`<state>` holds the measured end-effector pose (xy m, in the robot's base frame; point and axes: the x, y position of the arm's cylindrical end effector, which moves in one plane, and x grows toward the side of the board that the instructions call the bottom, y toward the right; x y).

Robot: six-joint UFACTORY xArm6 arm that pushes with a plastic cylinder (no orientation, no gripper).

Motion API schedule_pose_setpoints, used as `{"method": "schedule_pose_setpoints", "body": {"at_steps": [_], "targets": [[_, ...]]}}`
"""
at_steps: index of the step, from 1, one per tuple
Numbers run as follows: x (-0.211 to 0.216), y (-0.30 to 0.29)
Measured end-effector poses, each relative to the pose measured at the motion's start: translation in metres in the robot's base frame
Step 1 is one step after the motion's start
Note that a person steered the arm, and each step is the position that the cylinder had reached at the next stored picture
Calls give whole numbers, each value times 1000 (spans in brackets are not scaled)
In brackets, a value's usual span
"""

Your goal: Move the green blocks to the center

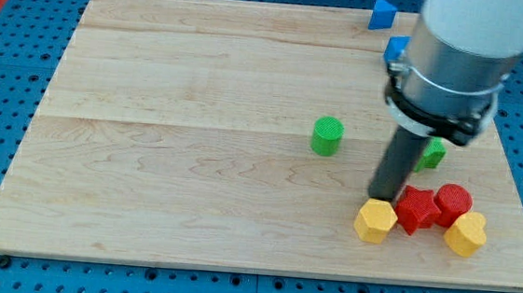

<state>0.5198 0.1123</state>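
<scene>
A green cylinder (328,136) stands right of the board's middle. A second green block (433,153) sits further right, partly hidden behind my rod, so its shape is unclear. My tip (386,197) rests on the board between them and a little lower, just above a yellow hexagonal block (375,220). The tip is right of and below the green cylinder and left of and below the hidden green block.
A red star-shaped block (416,208), a red cylinder (453,202) and a second yellow block (466,234) cluster at the lower right. A blue triangular block (381,14) and another blue block (396,49) lie at the upper right. The wooden board (148,156) ends near them.
</scene>
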Motion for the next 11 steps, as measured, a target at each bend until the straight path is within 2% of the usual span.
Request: {"method": "schedule_pose_setpoints", "body": {"at_steps": [1, 2, 7, 8, 11], "targets": [[3, -74], [1, -90], [-9, -98], [-22, -85], [-23, -64]]}}
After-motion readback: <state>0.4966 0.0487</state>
